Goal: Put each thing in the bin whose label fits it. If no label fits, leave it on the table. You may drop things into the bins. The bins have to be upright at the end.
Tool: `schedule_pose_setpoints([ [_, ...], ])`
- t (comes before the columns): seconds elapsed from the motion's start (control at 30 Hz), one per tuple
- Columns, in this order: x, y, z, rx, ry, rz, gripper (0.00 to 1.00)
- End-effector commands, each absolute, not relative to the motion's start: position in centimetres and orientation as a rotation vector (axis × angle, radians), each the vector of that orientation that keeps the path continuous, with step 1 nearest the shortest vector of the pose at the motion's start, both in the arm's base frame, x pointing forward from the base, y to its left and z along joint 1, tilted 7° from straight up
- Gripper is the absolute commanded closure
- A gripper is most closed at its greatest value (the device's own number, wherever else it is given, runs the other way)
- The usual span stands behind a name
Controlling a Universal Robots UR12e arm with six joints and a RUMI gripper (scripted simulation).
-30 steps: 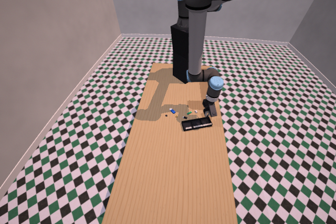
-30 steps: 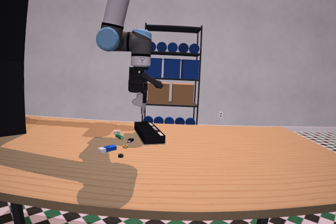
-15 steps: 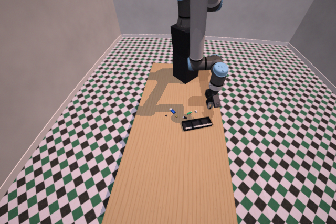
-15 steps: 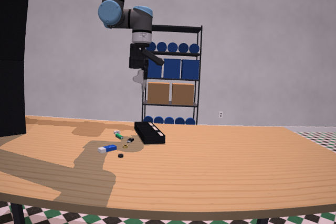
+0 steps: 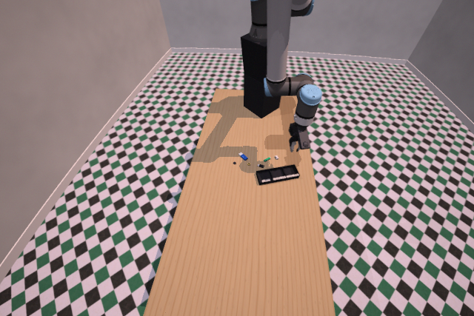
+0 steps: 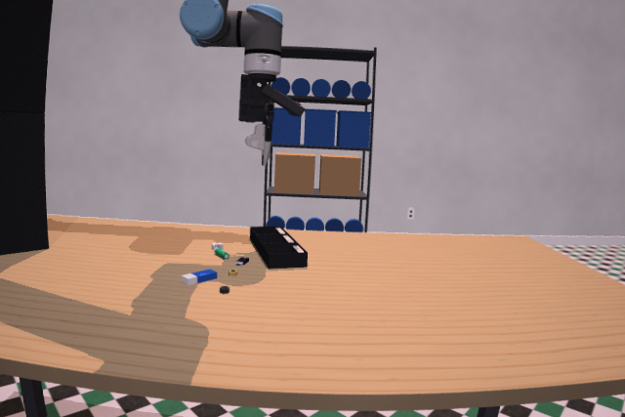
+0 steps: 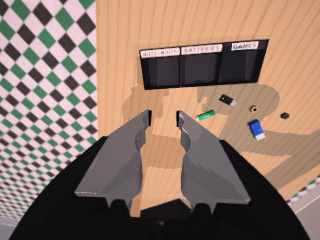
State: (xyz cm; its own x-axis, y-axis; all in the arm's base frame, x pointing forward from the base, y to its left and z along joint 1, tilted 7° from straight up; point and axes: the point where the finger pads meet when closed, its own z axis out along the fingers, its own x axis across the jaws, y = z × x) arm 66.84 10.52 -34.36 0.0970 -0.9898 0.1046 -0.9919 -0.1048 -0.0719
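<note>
A black bin with three compartments labelled NUTS+BOLTS, BATTERIES and GAMES stands upright on the wooden table; it also shows in the top and exterior views. Beside it lie a green battery, a small black flat piece, a brass nut, a blue and white eraser, a black round piece and a small white cube. My gripper hangs well above the table, just off the NUTS+BOLTS end of the bin. Its fingers stand slightly apart with nothing between them.
The arm's black base stands at the far end of the table. The table's right edge is close to the gripper and the bin. A shelf with blue and brown boxes stands by the back wall.
</note>
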Motion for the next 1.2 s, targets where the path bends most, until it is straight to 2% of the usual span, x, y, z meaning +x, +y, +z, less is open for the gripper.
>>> schedule_pose_setpoints([
  [0.0,66.2,9.5,-35.2,2.22,-2.2,0.201,0.83],
  [0.8,58.4,-3.1,-46.0,1.251,-2.913,0.185,0.83],
  [1.17,58.2,-3.5,-46.0,0.873,-3.068,0.187,0.83],
])
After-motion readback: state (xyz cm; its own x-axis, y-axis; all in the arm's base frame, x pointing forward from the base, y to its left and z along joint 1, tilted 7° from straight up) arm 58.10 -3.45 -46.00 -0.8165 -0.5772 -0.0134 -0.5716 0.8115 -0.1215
